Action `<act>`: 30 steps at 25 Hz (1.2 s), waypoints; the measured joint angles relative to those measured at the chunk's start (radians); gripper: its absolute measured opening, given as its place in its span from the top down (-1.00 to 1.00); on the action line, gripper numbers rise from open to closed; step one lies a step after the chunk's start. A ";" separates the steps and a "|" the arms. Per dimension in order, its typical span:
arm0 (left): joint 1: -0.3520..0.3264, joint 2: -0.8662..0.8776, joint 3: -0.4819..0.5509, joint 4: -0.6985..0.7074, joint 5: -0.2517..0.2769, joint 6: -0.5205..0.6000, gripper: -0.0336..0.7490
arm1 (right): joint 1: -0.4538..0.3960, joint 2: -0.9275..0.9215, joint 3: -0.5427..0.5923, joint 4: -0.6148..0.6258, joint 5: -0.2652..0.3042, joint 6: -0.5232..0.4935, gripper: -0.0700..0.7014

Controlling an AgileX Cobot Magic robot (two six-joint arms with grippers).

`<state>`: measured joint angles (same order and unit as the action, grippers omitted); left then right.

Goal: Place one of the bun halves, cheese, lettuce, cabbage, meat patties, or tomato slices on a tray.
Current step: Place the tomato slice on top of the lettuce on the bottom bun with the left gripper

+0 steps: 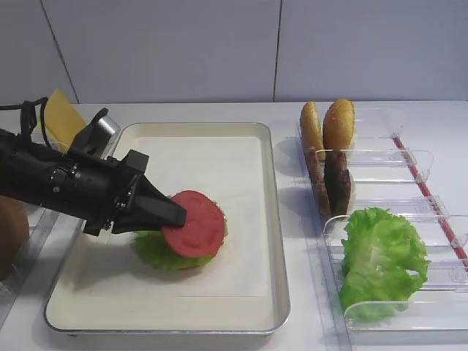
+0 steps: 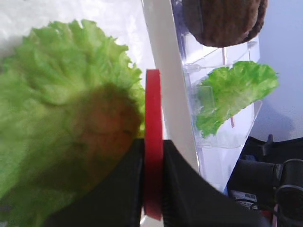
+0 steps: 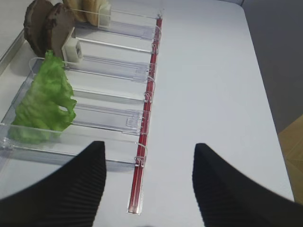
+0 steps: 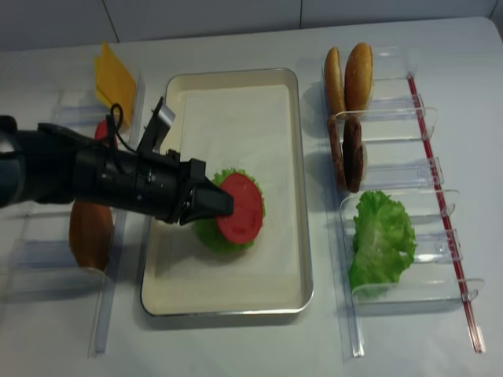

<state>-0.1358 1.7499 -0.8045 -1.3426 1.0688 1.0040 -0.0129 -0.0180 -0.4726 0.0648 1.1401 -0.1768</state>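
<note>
Two high views share the tray (image 1: 270, 219) — wrist cameras look close.

The lettuce (image 1: 157, 250) under the tomato slice (image 1: 194, 223) hides whatever lies beneath it.

The left tool (image 1: 175, 217) is clamped tight, arm reaching low; the right tool (image 3: 149, 182) stands spread.

Bright, even light, soft shadows; left wrist close-up blurred, other views sharp.
</note>
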 joint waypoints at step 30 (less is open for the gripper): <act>0.047 0.046 -0.022 -0.023 0.066 -0.042 0.74 | 0.000 0.000 0.000 0.000 0.002 -0.002 -0.23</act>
<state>-0.0889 1.7959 -0.8261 -1.3653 1.1353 0.9617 -0.0129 -0.0180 -0.4726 0.0648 1.1420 -0.1786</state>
